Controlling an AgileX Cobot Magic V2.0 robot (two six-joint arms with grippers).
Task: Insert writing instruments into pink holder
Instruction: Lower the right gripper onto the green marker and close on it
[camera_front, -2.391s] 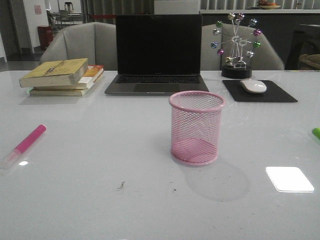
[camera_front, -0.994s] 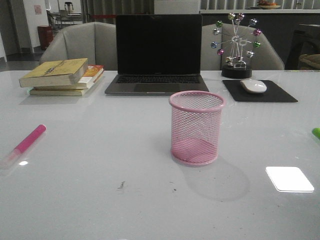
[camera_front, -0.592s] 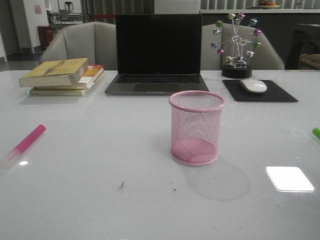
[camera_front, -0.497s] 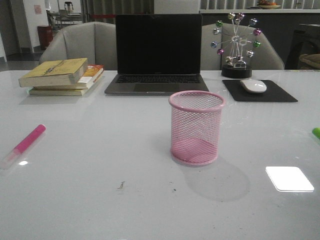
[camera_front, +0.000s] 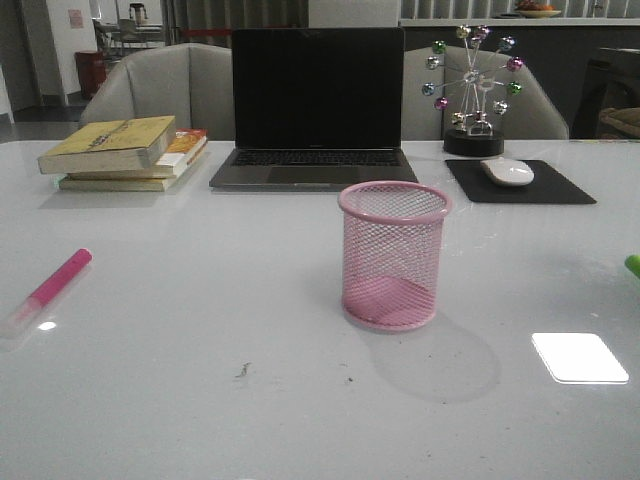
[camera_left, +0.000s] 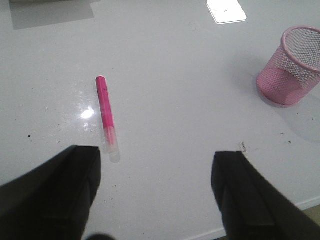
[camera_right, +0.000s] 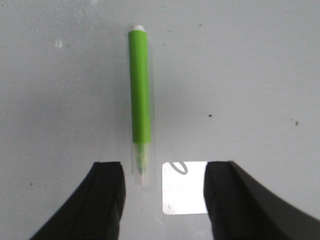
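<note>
Left gripper (camera_left: 156, 192): jaws spread wide and empty, hovering above the table (camera_left: 190, 100), with the pink marker (camera_left: 106, 114) lying flat just beyond one finger. Right gripper (camera_right: 164, 200): likewise wide and empty, with the green marker (camera_right: 140, 95) lying flat ahead of the gap, nearer one finger, its clear cap towards the gripper.

The pink holder (camera_front: 393, 255) stands upright at mid-table and looks empty; the pink marker (camera_front: 50, 290) lies well to its left and the green marker (camera_front: 632, 265) barely shows at the right edge. Neither marker is lifted, so the step in hand appears to be the approach before the first pick. The next move probably calls for centring a marker between the jaws, then descending and closing.

The surface is glossy white with bright reflections. Behind stand a laptop (camera_front: 315, 105), stacked books (camera_front: 125, 152), a mouse (camera_front: 507, 172) on a black pad (camera_front: 560, 188), and a wheel ornament (camera_front: 472, 90); chairs and a dim office lie beyond.
</note>
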